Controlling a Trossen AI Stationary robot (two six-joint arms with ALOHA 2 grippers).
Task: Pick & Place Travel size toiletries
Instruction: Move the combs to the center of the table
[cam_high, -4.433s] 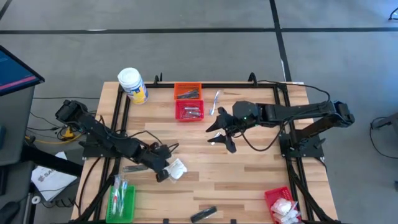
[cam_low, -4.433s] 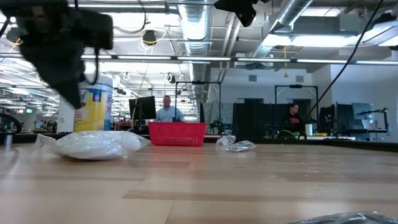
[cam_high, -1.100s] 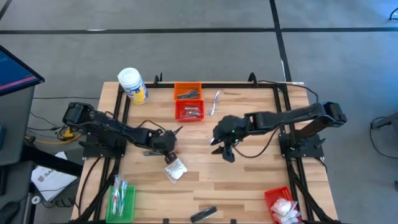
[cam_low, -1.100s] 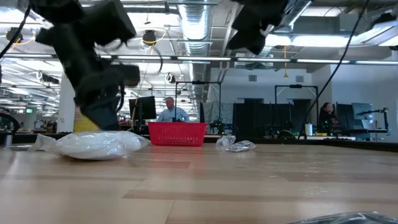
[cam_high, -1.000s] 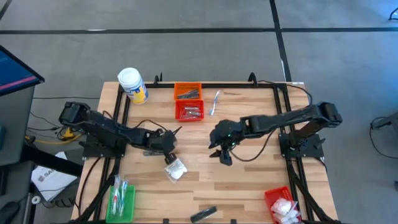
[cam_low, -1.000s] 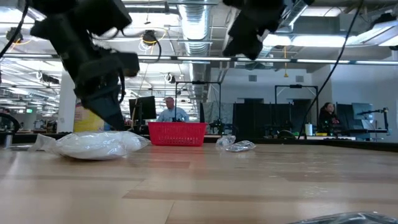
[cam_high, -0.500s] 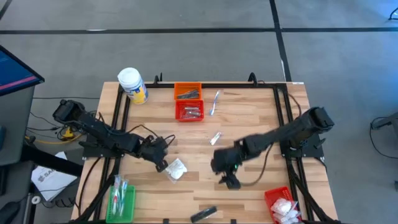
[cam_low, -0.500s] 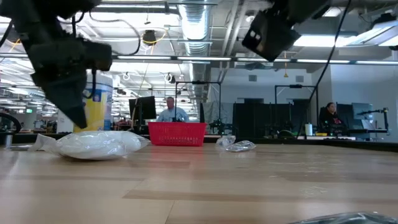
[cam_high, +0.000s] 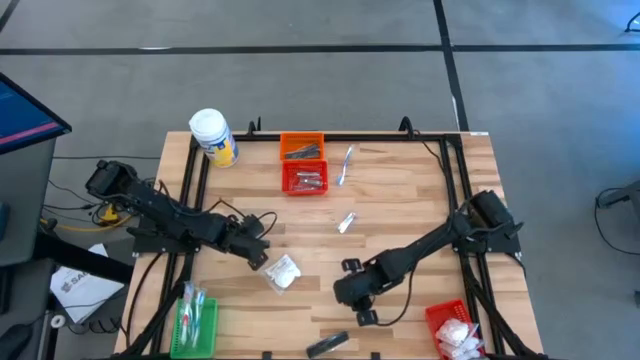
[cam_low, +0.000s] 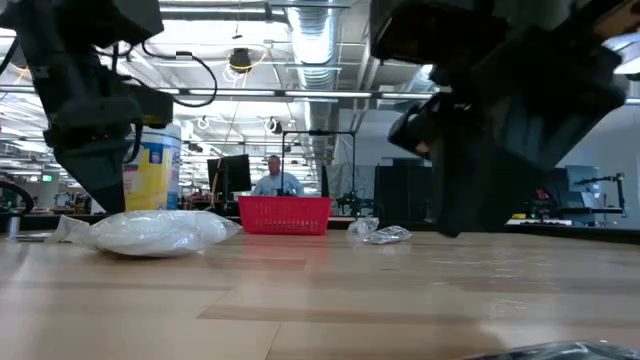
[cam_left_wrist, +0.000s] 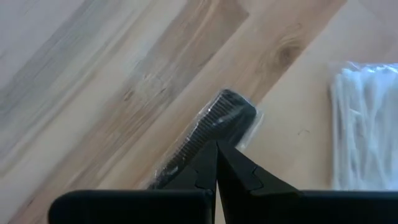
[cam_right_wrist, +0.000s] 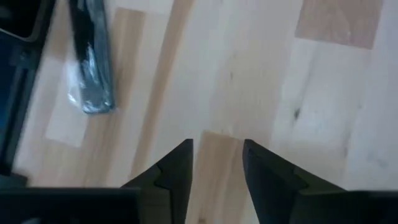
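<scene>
One dark tube (cam_right_wrist: 92, 59) nearer me than right tool (cam_right_wrist: 216, 171)

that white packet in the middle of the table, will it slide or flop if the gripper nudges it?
The white packet looks like a soft, puffy crinkled bag in the low view, so it probably deforms rather than sliding cleanly. It lies flat, unlikely to roll. Likely light for its bulk.

Table layout as I see it from above. At the far edge: jar (cam_high: 213, 136) on the far-left corner, two baskets (cam_high: 303, 162) one behind the other near the far edge's middle, a thin stick (cam_high: 346, 163) just right of them. Mid-table: a small sachet (cam_high: 347, 222); nearer me and to its left, a packet (cam_high: 282, 272). Near-left corner: a basket (cam_high: 196, 322). Near edge, middle: a slim tube (cam_high: 327, 345). Near-right corner: a basket holding packets (cam_high: 452, 327).
</scene>
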